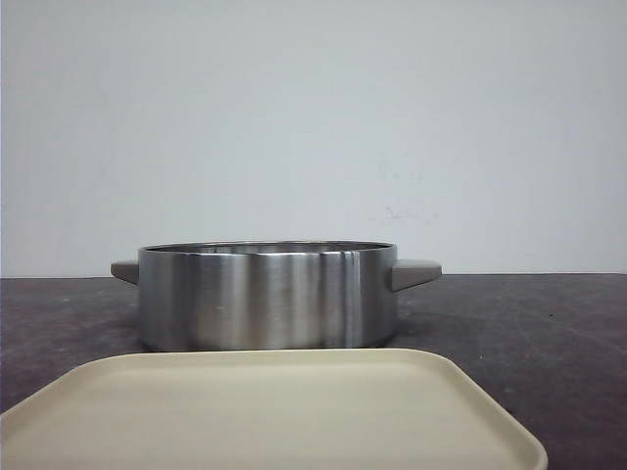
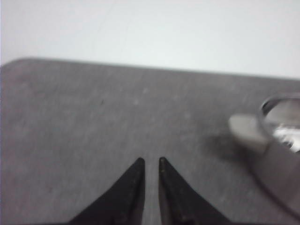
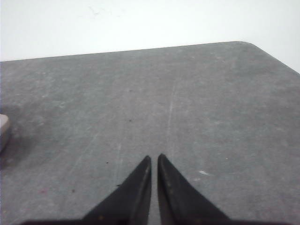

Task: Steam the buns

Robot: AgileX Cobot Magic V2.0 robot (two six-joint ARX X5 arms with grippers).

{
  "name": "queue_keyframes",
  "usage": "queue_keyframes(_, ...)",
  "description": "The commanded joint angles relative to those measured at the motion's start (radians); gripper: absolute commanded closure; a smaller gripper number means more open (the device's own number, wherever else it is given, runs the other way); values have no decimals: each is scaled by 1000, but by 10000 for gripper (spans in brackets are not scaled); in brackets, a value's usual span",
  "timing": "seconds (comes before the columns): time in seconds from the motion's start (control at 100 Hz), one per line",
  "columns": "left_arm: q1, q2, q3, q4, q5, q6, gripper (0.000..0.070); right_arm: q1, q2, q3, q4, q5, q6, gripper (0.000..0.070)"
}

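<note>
The biggest thing is the table (image 1: 549, 323), dark grey, flat and a little speckled, with faint scratches. On it stands a round metal pot (image 1: 266, 297), shiny and smooth, with low straight walls and a stubby grey handle on each side. It probably sits in the middle so both arms can reach it. Just in front of the pot lies a cream tray (image 1: 274, 411), flat, dull and smooth with rounded corners. No food is on the part that shows. The buns are not in any picture, so I cannot tell where they are. The left gripper (image 2: 150, 161) hangs over bare table near the pot. Its pointed black fingers are almost together, holding nothing. The right gripper (image 3: 154, 158) looks the same, off to the other side.
</note>
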Motion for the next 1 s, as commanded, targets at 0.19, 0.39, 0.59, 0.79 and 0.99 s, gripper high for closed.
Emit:
queue_keyframes(0.19, 29, -3, -76, 103, -2, -37, 700, 3, 0, -3, 6, 1, -10, 683)
queue_keyframes(0.39, 29, -3, -76, 59, -2, 53, 700, 3, -1, -3, 6, 1, -10, 683)
queue_keyframes(0.59, 29, -2, -76, 19, -2, 3, 700, 3, 0, -3, 6, 1, -10, 683)
queue_keyframes(0.79, 29, -2, -76, 19, -2, 3, 700, 3, 0, -3, 6, 1, -10, 683)
queue_keyframes(0.99, 29, -2, -76, 19, -2, 3, 700, 3, 0, -3, 6, 1, -10, 683)
